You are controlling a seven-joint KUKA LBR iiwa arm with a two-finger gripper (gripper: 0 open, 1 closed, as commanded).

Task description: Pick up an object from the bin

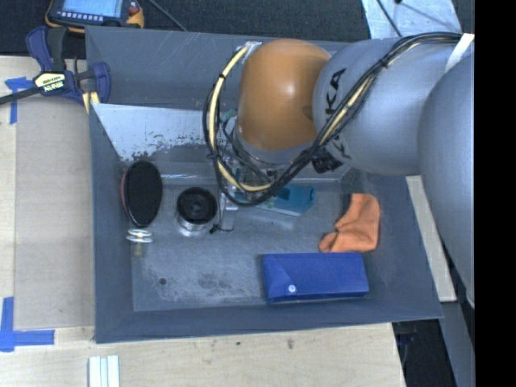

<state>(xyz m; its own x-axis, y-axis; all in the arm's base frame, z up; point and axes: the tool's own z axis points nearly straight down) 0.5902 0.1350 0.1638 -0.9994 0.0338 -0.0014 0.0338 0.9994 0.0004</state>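
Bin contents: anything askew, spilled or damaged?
Nothing looks spilled or broken. Two minor oddities: the orange cloth lies crumpled by the right wall, and the bin has dark speckled scuffs on its back wall.

The grey arm (pixel 403 103) reaches in from the right, wrist pointed down. Its orange cover (pixel 278 95) sits directly above the jaws, with cables (pixel 213 115) looped round it.
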